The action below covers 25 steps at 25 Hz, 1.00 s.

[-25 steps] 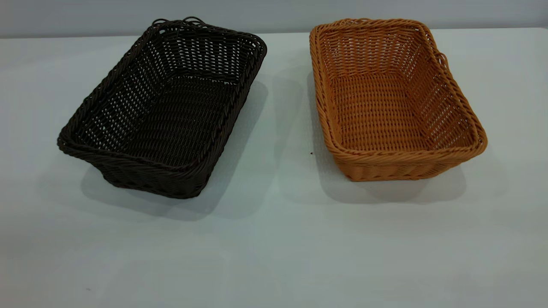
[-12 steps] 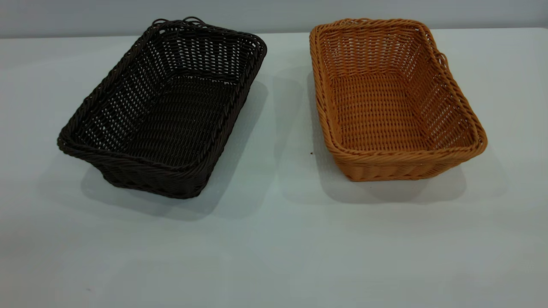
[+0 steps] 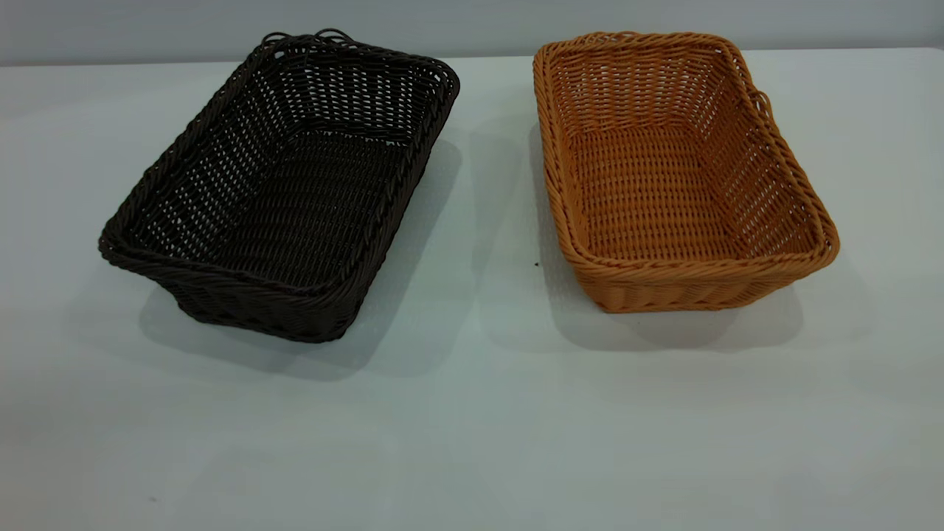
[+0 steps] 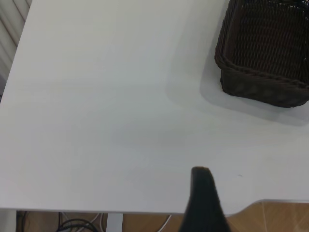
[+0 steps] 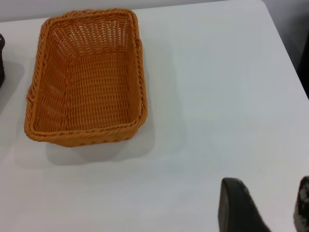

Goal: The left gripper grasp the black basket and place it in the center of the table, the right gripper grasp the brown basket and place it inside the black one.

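With both grippers being held well off, right fingers [image 5: 239, 205] spread, left fingers open, black basket [image 3: 280, 184] and brown basket [image 3: 675, 169] are risking flared-rim slips.

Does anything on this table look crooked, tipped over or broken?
Nothing is tipped, spilled or visibly damaged. The black basket sits angled on the table, while the brown basket lies straighter. Both stand upright, empty and apart, with neither gripper near them.
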Motion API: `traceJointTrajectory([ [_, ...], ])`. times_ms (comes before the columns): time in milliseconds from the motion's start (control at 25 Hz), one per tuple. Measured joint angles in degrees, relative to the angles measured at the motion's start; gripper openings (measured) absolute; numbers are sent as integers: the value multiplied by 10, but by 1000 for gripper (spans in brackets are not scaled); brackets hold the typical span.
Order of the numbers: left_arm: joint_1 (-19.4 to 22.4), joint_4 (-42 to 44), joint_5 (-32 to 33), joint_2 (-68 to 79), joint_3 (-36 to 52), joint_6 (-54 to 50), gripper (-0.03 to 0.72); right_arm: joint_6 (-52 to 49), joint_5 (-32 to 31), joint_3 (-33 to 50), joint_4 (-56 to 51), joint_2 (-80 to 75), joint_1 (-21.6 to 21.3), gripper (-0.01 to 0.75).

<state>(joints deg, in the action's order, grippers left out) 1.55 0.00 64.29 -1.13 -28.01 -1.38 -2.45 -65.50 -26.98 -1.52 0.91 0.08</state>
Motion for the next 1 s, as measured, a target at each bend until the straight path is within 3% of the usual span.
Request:
traceJointTrajectory([
  [680,0,0,0,3,0,0,475,0,1,0,-39,0,0,255],
  [800,0,0,-7,42,-15,0,475,0,13,-1,-41,0,0,333],
  [1000,0,-5,-65,172,-62,-8,475,-2,31,-7,-41,0,0,568],
])
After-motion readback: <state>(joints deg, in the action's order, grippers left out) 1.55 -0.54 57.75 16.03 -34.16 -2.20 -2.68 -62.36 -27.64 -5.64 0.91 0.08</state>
